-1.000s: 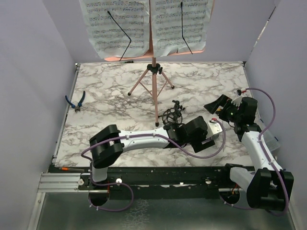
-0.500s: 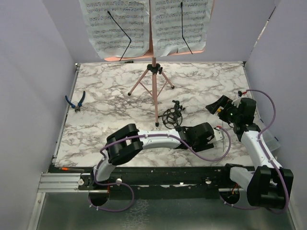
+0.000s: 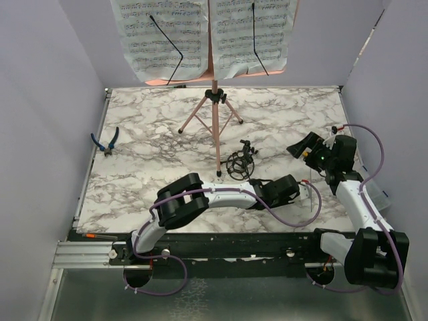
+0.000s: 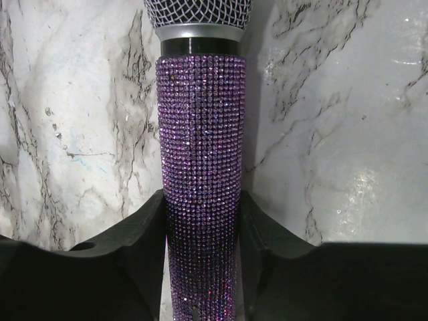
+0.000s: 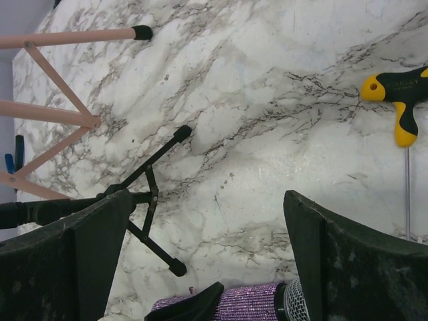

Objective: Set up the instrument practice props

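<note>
The left arm [image 3: 221, 194] has sunk low over the desk [image 3: 154, 134]. Its tool [image 4: 202, 207] has narrowed from wide open (both sides now press the microphone [image 4: 200, 120]).

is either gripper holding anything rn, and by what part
The left gripper clamps the glittery purple microphone by its handle, fingers on both sides. The right gripper is open, holding nothing.
</note>
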Tool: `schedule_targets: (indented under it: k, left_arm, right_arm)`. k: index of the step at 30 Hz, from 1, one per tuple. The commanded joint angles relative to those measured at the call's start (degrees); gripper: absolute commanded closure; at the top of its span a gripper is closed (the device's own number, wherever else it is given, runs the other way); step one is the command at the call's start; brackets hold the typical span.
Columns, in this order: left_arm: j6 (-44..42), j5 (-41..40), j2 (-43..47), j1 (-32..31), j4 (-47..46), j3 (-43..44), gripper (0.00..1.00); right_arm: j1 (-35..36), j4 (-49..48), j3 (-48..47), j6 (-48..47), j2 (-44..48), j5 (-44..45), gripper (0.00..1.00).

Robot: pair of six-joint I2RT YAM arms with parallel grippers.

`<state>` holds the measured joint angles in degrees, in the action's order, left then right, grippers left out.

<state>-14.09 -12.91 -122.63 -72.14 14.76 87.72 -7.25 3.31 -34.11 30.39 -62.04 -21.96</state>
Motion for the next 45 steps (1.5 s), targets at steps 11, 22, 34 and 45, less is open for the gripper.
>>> schedule_targets:
  k: [11, 22, 34, 45]
  left_arm:
    - [4.4, 2.7, 2.5, -0.5, 1.6, 1.0, 1.00]
    - [8.8, 12.2, 11.6, -0.4, -0.4, 0.5, 1.00]
    - [13.9, 18.9, 28.0, 0.3, -8.0, -8.0, 1.00]
    - [27.2, 31.0, 47.3, 9.4, -28.2, -28.5, 1.00]
  right_arm:
    - [-0.3, 2.6, -6.9, 0.2, 0.5, -5.7, 0.00]
    - [-0.3, 5.5, -16.6, 1.0, 2.5, -11.2, 0.00]
    - [-0.3, 5.0, -25.6, 4.6, 5.9, -22.2, 0.00]
    - [-0.3, -5.5, -22.6, 10.0, 10.6, -29.5, 0.00]
